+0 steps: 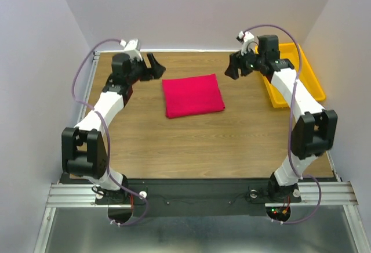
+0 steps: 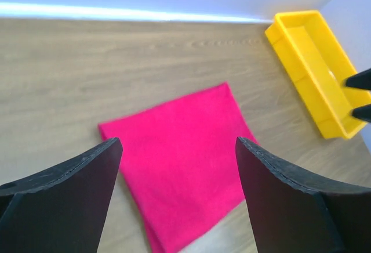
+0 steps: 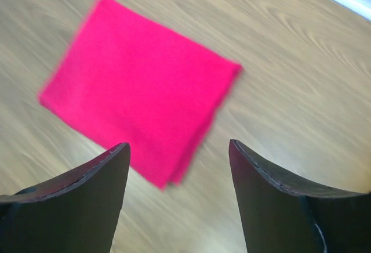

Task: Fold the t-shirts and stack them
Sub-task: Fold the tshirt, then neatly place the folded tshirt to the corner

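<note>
Tabletop of brown wood grain (image 1: 191, 148) spans the foreground. Crimson cotton t-shirt (image 1: 192, 95), folded into a rectangle, lies at centre. Left gripper (image 1: 154, 67), at its 10 o'clock, and right gripper (image 1: 233, 67), at 2 o'clock, hang spread and hold nothing. Risk: a low finger snagging an edge could undo the folds. Yellow plastic tray (image 1: 301, 73) partly hidden by the right arm; neck label unseen; right wrist view blurred.

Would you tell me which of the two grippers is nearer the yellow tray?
The right gripper: it hangs beside the yellow tray; the left gripper is beyond the red t-shirt.
</note>
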Robot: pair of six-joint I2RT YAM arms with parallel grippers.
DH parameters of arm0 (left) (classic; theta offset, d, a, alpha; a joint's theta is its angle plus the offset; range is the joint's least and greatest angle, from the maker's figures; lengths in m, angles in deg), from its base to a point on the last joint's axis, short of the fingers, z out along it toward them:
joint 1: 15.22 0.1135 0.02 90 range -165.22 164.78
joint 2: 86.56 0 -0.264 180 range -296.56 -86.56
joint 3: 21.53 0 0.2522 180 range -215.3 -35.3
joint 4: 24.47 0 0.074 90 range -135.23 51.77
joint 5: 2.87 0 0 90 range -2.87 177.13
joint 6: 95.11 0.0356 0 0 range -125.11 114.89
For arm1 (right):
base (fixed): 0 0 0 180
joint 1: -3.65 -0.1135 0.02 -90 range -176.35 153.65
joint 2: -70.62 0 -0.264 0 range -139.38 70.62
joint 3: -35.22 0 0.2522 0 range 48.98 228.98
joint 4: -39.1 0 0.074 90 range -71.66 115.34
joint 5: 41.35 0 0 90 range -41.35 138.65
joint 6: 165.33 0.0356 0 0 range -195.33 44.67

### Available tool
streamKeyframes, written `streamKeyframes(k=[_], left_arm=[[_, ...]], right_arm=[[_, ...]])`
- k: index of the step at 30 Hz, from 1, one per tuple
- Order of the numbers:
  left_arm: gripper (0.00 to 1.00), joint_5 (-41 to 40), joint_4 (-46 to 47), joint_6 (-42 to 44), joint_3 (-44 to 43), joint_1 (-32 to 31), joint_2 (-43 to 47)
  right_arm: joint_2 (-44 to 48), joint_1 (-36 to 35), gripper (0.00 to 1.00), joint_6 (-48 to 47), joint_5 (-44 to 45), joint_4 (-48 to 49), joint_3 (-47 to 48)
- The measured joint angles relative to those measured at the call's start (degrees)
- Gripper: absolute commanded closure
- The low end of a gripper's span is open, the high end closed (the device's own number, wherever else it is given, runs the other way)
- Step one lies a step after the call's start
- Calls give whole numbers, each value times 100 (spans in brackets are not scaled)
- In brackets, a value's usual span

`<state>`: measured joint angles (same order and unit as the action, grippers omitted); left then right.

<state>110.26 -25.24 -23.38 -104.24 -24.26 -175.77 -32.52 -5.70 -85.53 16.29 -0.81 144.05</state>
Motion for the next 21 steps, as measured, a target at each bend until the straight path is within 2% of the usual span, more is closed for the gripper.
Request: streamKeyframes(k=[3, 8, 17, 21], left_arm=[[9, -221, -63, -59, 911, -116, 302], [9, -365, -282, -313, 1902, -352, -44], [10, -568, -153, -627, 2006, -741, -640], [14, -581, -87, -717, 1906, -874, -828]], right_arm=[[664, 37, 24, -297, 466, 7, -839], [1091, 361, 23, -468, 562, -85, -2323], [1268, 610, 23, -540, 389, -33, -3132], [1279, 651, 23, -544, 269, 17, -3200]])
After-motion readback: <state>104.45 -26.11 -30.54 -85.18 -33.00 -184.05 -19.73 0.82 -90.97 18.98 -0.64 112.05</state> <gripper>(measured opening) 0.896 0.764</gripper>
